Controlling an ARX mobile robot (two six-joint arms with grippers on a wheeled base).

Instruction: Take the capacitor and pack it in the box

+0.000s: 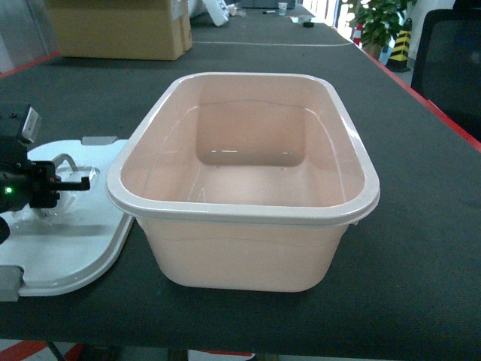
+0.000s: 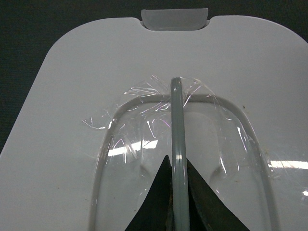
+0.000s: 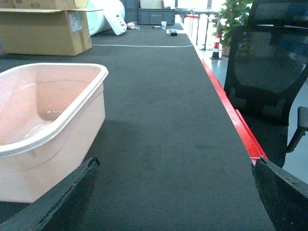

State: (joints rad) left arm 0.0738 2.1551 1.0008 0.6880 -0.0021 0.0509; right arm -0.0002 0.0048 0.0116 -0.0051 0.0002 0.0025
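Note:
The box (image 1: pixel 240 212), a pale pink tub with a whitish rim, stands open and empty in the middle of the dark table; its corner also shows in the right wrist view (image 3: pixel 48 125). Its white lid (image 1: pixel 68 256) lies flat to the left. My left gripper (image 2: pixel 178 166) is shut on the lid's grey handle (image 2: pixel 177 120), which has clear film around it, and in the head view the left gripper (image 1: pixel 75 183) sits over the lid. My right gripper (image 3: pixel 175 163) is open over bare table right of the box. No capacitor shows in any view.
A grey latch (image 2: pixel 174 19) sits at the lid's far edge. A brown cardboard carton (image 1: pixel 120 26) stands at the back left. A black office chair (image 3: pixel 269 72) stands beyond the table's red right edge (image 3: pixel 231 115). A potted plant (image 1: pixel 379 19) is far back.

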